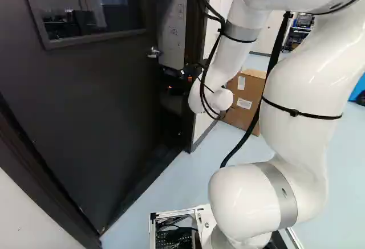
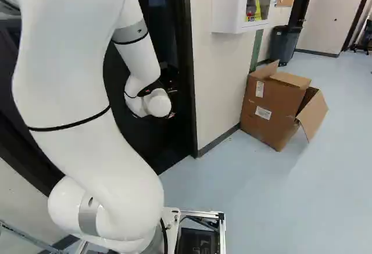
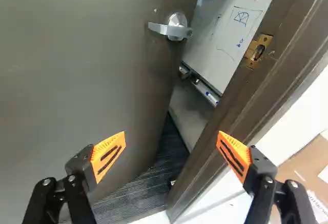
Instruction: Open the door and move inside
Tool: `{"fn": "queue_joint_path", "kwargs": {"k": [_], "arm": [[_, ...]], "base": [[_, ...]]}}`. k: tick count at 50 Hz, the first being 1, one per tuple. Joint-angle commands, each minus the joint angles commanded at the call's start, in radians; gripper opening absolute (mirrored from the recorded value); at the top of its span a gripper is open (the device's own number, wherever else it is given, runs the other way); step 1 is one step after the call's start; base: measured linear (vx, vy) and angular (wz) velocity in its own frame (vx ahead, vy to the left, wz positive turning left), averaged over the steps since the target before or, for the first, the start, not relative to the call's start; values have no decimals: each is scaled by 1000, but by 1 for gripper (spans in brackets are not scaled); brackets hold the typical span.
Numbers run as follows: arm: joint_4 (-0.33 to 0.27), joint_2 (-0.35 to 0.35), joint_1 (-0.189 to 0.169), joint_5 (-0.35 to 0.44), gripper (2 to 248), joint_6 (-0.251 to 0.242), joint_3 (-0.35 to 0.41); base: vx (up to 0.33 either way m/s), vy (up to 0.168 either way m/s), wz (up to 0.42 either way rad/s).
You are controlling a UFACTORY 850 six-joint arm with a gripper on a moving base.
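Nearest in the left base view, our white arm (image 1: 296,84) reaches toward the gap beside the ajar dark door (image 1: 85,106), its lever handle (image 1: 153,52) near the free edge. In the right base view we reach in front of that gap, near the door frame (image 2: 186,62). In the wrist view our gripper (image 3: 171,155) stands spread, pinching nothing, with the silvery lever handle ahead on the door side, its long axis crosswise to the free edge of the broad, dull-brown door, which we judge needs pushing inward.
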Motion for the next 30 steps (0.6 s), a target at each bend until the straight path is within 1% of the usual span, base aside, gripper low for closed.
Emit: {"fn": "queue_joint_path", "kwargs": {"k": [6, 14, 30], "arm": [[25, 28, 2, 0, 247, -19, 31], [54, 67, 7, 0, 247, -25, 72], [63, 113, 15, 0, 247, -26, 121]], "base": [[0, 0, 0], [0, 0, 0], [0, 0, 0]]}}
